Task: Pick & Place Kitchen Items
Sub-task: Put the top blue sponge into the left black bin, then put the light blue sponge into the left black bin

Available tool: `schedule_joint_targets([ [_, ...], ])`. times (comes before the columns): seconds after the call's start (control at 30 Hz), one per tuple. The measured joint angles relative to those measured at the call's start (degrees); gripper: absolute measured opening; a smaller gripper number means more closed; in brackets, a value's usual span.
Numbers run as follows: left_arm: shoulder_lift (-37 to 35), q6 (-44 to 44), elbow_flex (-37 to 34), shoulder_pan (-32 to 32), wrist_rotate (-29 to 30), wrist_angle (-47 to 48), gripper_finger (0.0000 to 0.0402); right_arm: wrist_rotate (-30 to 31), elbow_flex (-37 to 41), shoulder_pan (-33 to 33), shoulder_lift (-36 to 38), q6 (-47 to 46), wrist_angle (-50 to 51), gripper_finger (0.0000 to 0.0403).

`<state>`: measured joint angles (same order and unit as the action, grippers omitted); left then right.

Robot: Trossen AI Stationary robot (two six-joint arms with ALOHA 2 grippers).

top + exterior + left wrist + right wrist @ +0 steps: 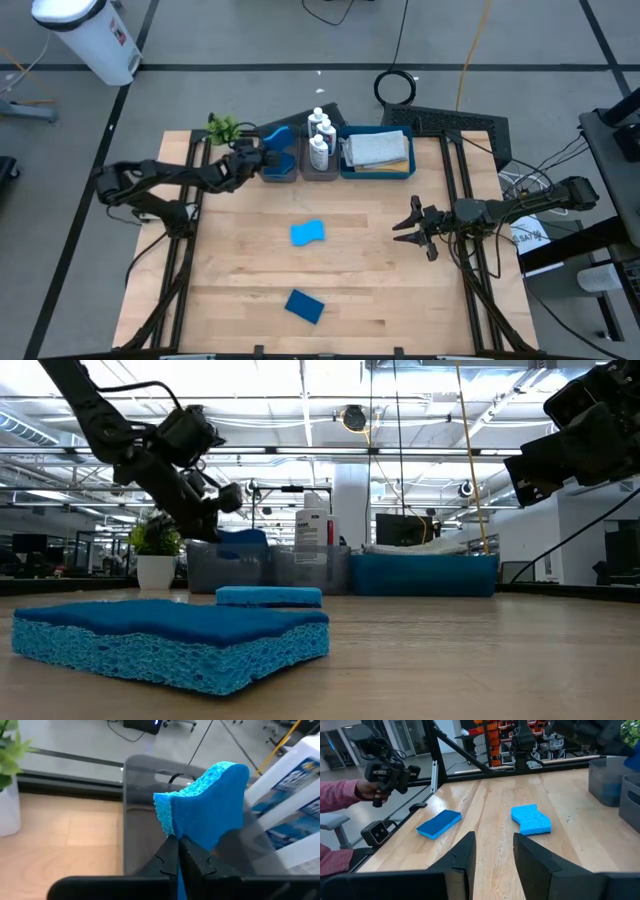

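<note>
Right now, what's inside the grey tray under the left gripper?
The left gripper holds a blue sponge above the grey tray. Visible tray floor looks bare; the sponge and fingers hide the rest.

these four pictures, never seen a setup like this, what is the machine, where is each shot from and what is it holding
It is a robot with two dark arms working at a wooden table. One picture looks straight down, one looks level across the tabletop, and two come from cameras on the arms' wrists. The left tool is shut on a light-blue sponge and holds it over a grey tray. The right tool hangs open and empty above the table's right side. Two more sponges lie on the wood, one light blue, one darker. At the back stand white bottles, a blue tray with a folded cloth, and a plant.
</note>
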<state>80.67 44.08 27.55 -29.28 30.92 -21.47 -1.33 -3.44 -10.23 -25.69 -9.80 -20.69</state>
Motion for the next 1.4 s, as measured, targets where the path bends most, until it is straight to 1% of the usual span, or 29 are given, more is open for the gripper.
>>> schedule_joint_targets([
  [0.13,1.75,1.15,0.0,-0.04,0.04,0.03,0.0016,0.01,0.0,-0.01,0.0,0.0,0.0,0.01],
  [0.33,2.62,0.79,0.09,-0.04,-0.25,-0.45,0.0005,0.01,0.0,-0.01,0.0,0.0,0.0,0.01],
  [0.53,2.73,0.69,0.07,0.01,-1.53,-2.95,0.0029,0.01,0.0,0.01,0.0,0.0,0.0,0.01],
  [0.8,2.73,0.8,0.02,0.01,-1.56,-3.14,0.0033,0.01,0.0,0.01,0.0,0.0,0.0,0.01],
  [0.9,2.73,-1.72,0.0,0.01,-1.56,-3.62,0.0038,0.01,0.0,0.01,0.0,0.0,0.01,0.01],
  [1.03,2.73,-5.24,-0.02,0.16,-1.54,-4.92,0.0073,0.01,0.0,-0.01,0.0,0.0,0.02,0.01],
  [1.23,2.66,-9.21,0.23,0.16,-2.07,-6.06,0.0154,-0.01,0.0,0.01,0.0,0.0,0.04,0.01],
  [1.33,0.7,-13.52,0.63,0.22,-7.42,-6.02,0.0191,-0.01,0.0,0.01,0.01,0.0,0.04,0.01],
  [1.4,-0.3,-18.79,1.37,1.09,-11.85,-6.55,0.021,-0.01,0.0,0.0,0.0,0.0,0.04,0.01],
])
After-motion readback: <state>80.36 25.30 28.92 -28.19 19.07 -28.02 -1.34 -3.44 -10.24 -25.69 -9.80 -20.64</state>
